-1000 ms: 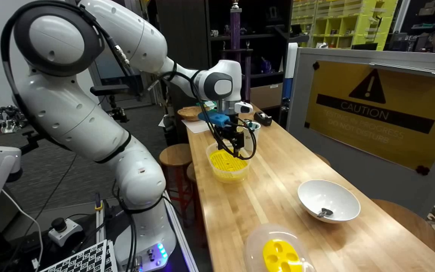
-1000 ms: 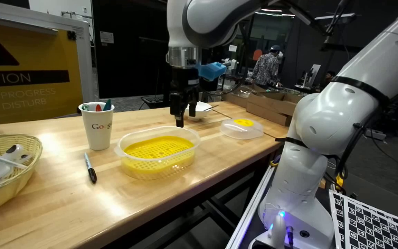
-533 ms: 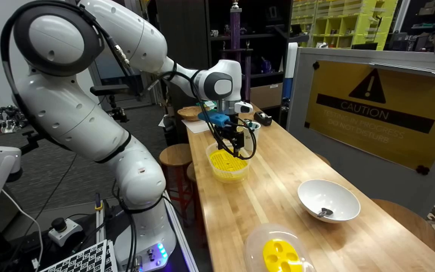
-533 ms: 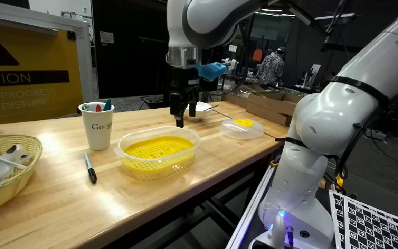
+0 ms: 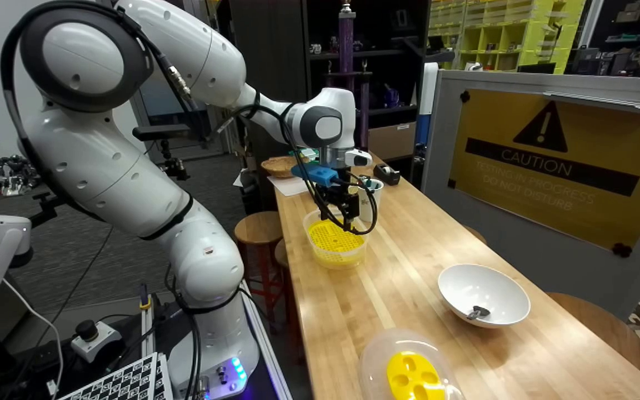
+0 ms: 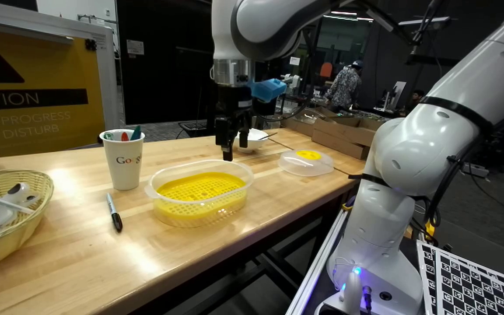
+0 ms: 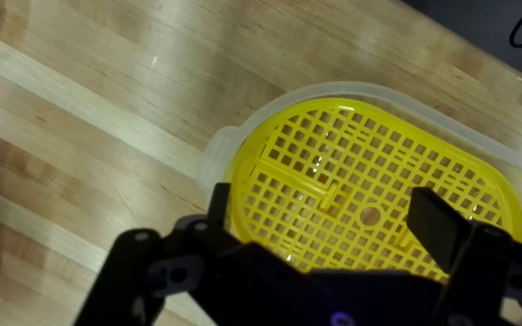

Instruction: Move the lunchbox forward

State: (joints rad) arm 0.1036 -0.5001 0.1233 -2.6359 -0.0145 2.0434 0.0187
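Observation:
The lunchbox is a clear oval tub with a bright yellow perforated insert. It stands upright on the wooden table in both exterior views (image 5: 335, 238) (image 6: 201, 192) and fills much of the wrist view (image 7: 360, 172). My gripper (image 6: 235, 148) is above the lunchbox's end that faces the clear lid; it also shows in an exterior view (image 5: 348, 221). In the wrist view the gripper (image 7: 322, 203) is open with nothing between its fingers. One finger lies over the rim by the end tab, the other over the yellow grid. The fingertips look above the rim; contact cannot be told.
A clear lid with a yellow centre (image 6: 306, 164) lies further along the table (image 6: 278, 201). A white bowl (image 5: 484, 291) holds a spoon. A white cup of pens (image 6: 122, 162), a marker (image 6: 114, 212) and a wicker basket (image 6: 29, 227) stand near the lunchbox's other end.
The arm, gripper, lunchbox and table objects have not visibly moved. Only a person in the far background has shifted a little.

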